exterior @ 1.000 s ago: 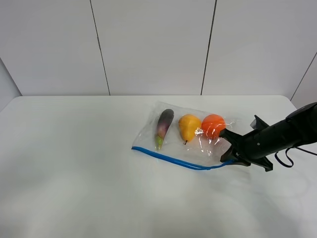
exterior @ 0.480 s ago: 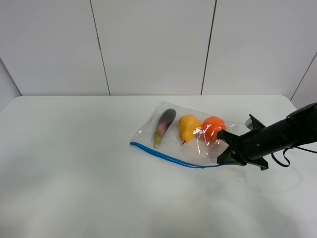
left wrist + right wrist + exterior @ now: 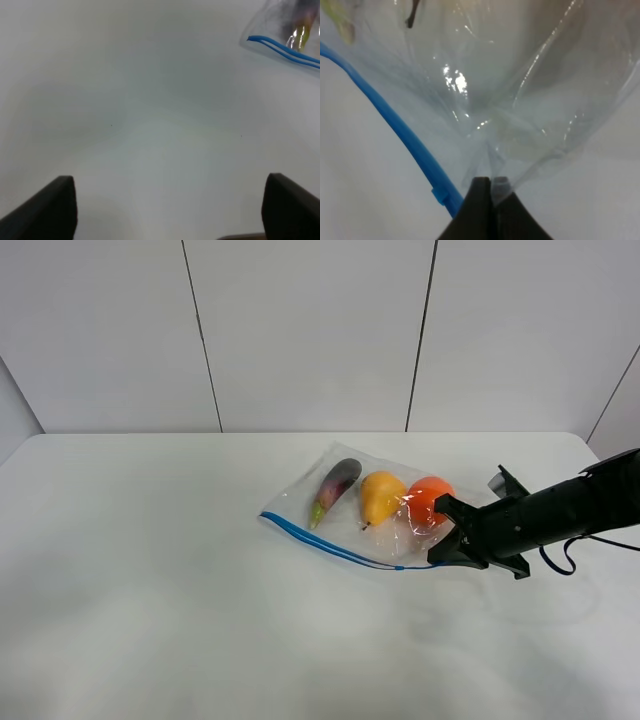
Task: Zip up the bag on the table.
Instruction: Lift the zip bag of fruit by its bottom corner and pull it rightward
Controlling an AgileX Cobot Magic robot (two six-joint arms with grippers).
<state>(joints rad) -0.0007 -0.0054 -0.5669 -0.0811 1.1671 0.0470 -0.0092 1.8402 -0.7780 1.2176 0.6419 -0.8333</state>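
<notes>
The bag (image 3: 372,522), clear and crinkly, lies on the white table (image 3: 150,570) right of centre. It holds a toy eggplant (image 3: 336,485), a yellow pear (image 3: 381,496) and an orange (image 3: 428,499). Its blue zipper strip (image 3: 340,546) runs along the near edge. My right gripper (image 3: 444,552) is shut on the bag's near right corner, pinching clear plastic (image 3: 490,184) beside the blue strip (image 3: 395,125). My left gripper (image 3: 167,200) is open and empty over bare table, with the bag's far zipper end (image 3: 280,45) well ahead of it. The left arm is out of the high view.
The black right arm (image 3: 560,510) reaches in from the right edge, with a cable loop (image 3: 560,562) hanging under it. A grey panelled wall (image 3: 300,330) stands behind the table's far edge.
My right gripper has moved a little left and away, still pinching the corner. The bag slid with it, and its zipper edge swung farther from the front edge.
</notes>
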